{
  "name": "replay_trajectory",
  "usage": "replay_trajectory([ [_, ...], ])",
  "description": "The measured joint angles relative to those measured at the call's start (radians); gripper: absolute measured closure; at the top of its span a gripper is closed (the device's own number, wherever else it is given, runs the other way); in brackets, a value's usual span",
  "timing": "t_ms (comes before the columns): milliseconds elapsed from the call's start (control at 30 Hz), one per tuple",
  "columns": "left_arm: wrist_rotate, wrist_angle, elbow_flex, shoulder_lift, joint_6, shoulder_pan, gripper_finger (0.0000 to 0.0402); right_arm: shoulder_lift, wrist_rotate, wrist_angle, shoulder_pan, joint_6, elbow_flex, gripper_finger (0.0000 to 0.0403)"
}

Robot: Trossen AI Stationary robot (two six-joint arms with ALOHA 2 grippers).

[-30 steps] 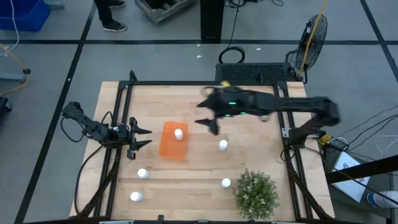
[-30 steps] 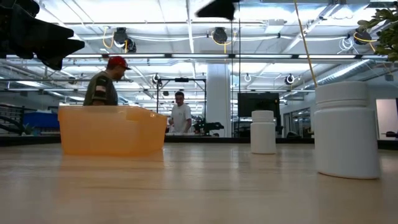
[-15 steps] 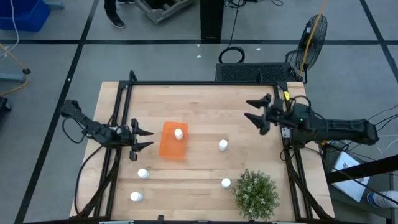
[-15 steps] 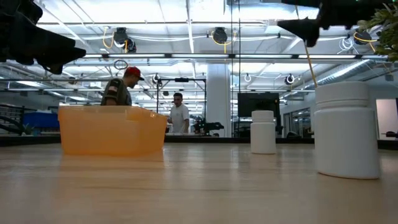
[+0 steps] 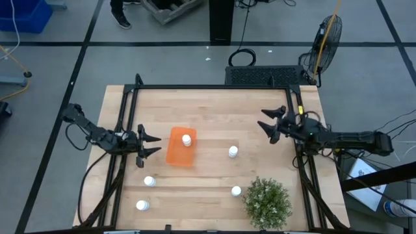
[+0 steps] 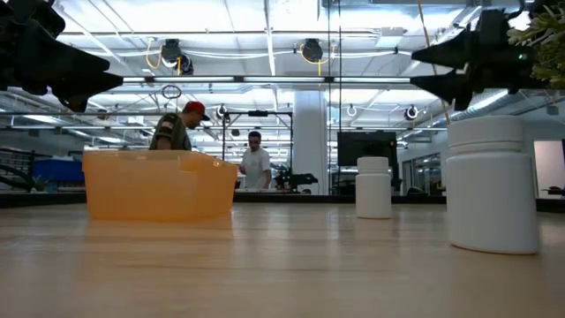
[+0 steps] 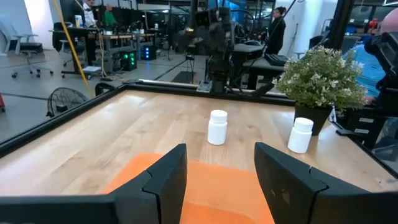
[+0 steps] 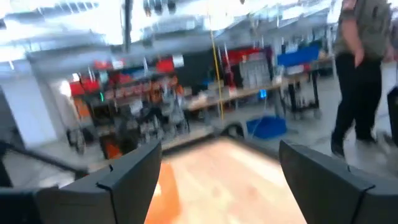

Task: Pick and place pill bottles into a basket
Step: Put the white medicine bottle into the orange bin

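Observation:
The orange basket (image 5: pixel 179 151) sits left of the table's middle, and one white pill bottle (image 5: pixel 186 139) stands inside it. Several more pill bottles stand upright on the wood: one right of the basket (image 5: pixel 233 151), one by the plant (image 5: pixel 236 191), two near the front left (image 5: pixel 149 181) (image 5: pixel 142 205). My left gripper (image 5: pixel 149 144) is open and empty just left of the basket, its fingers over the basket's wall (image 7: pixel 205 199) in the left wrist view. My right gripper (image 5: pixel 268 123) is open and empty near the table's right edge, well above the table (image 6: pixel 433 66).
A green bushy plant (image 5: pixel 266 201) stands at the front right corner. A black frame (image 5: pixel 208 88) runs along the table's edges. People walk in the room beyond the table (image 6: pixel 177 132). Bare wood lies between the basket and my right gripper.
My right gripper has gone from above the table's middle, beside the basket, toward the table's right edge, staying open and empty. It has then come down a little. The bottles and the basket have kept their places.

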Motion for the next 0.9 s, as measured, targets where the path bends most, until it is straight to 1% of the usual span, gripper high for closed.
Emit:
replay_trajectory([
  [33, 0.000, 0.000, 0.000, 0.000, 0.000, 0.000, 0.0211, 0.001, 0.014, 0.015, 0.000, -0.006, -0.007, 0.0089],
  [100, -0.001, 0.000, 0.000, 0.000, 0.000, 0.000, 0.0210, 0.003, 0.035, -0.009, -0.001, -0.030, -0.008, 0.0089],
  [167, -0.001, 0.000, 0.000, 0.000, 0.001, 0.000, 0.0211, 0.003, 0.037, -0.020, -0.001, -0.044, -0.008, 0.0089],
  [233, -0.001, 0.000, 0.000, 0.000, 0.000, 0.000, 0.0210, 0.002, 0.027, -0.038, -0.001, -0.063, -0.009, 0.0089],
  [333, -0.001, 0.001, 0.000, 0.000, -0.002, 0.000, 0.0210, 0.003, -0.018, -0.066, 0.000, -0.108, -0.009, 0.0090],
  [500, -0.001, 0.001, 0.000, 0.000, -0.036, 0.000, 0.0210, -0.015, -0.018, -0.027, 0.000, -0.186, -0.007, 0.0090],
  [567, -0.001, 0.001, 0.000, 0.000, -0.041, 0.000, 0.0211, -0.036, -0.018, -0.039, 0.000, -0.201, 0.008, 0.0090],
  [633, -0.001, 0.001, 0.000, 0.000, -0.042, 0.000, 0.0210, -0.059, -0.018, -0.088, 0.000, -0.207, 0.031, 0.0090],
  [800, -0.007, 0.002, 0.000, 0.000, -0.048, 0.000, 0.0211, -0.130, -0.013, -0.286, 0.000, -0.204, 0.096, 0.0090],
  [900, -0.048, 0.001, 0.000, 0.000, -0.091, 0.000, 0.0211, -0.157, 0.009, -0.321, 0.000, -0.199, 0.099, 0.0090],
])
